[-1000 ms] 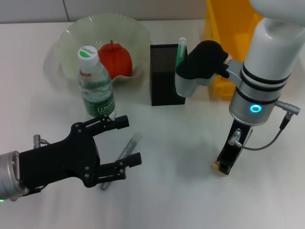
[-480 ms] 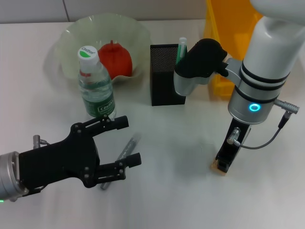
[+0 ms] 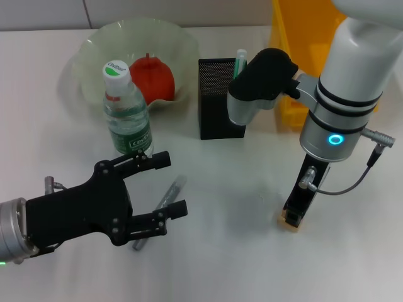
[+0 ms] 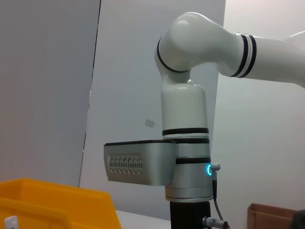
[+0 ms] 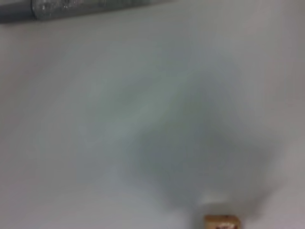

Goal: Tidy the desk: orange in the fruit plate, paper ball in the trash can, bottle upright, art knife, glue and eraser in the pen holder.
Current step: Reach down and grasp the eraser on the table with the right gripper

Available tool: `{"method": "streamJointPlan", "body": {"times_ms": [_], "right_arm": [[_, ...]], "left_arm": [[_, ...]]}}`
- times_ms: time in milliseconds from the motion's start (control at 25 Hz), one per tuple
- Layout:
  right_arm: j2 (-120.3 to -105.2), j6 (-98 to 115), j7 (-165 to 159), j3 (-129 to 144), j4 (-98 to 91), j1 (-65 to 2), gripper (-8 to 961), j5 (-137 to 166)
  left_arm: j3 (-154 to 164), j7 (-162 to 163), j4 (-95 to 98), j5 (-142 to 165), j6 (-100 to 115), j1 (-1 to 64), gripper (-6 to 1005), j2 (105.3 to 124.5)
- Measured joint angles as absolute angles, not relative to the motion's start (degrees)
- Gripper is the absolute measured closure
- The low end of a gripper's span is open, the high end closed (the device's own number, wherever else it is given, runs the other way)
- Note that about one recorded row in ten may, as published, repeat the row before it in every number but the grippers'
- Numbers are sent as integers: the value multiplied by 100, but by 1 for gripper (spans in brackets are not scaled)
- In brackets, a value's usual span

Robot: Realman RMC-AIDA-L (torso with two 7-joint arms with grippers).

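Note:
The orange point(image 3: 152, 78) lies in the pale-green fruit plate point(image 3: 94, 44). In front of the plate the bottle point(image 3: 126, 113) stands upright. A green-capped stick point(image 3: 240, 63), the glue by its look, pokes out of the black mesh pen holder point(image 3: 217, 100). The grey art knife point(image 3: 169, 195) lies flat on the table, and my left gripper point(image 3: 165, 185) hovers open over it. My right gripper point(image 3: 293, 217) points straight down, shut on the small tan eraser point(image 3: 284, 219) point(image 5: 221, 222). The yellow trash can point(image 3: 291, 38) stands at the back right. No paper ball is in view.
The right arm's black-and-grey wrist camera housing point(image 3: 261, 85) hangs just beside the pen holder and in front of the trash can. The left wrist view shows the right arm point(image 4: 188, 143), the yellow bin's rim point(image 4: 52, 205) and a brown box. White tabletop point(image 3: 239, 251) spreads between the two grippers.
The right arm has drifted slightly left and up, and the eraser has gone with its tip. The left gripper and the knife have stayed where they were.

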State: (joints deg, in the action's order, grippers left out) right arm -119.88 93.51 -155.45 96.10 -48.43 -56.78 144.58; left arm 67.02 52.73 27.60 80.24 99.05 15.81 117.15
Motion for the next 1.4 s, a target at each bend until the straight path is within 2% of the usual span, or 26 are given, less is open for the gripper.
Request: {"method": "streamJointPlan", "body": {"times_ms": [160, 560, 1400], "right_arm": [[-11988, 9350, -15548, 9602, -4843, -5681, 806, 14457], [-11988, 9292, -15551, 9737, -4835, -5695, 418, 14416], [-11988, 9106, -15553, 9979, -4776, -5673, 442, 14361]], "left_arm": [[6697, 5273, 2760, 8024, 9899, 1589, 202, 11716], [6697, 5273, 2760, 8024, 9869, 1592, 202, 11716], [6697, 5273, 2760, 8024, 9843, 1578, 204, 11725]]}}
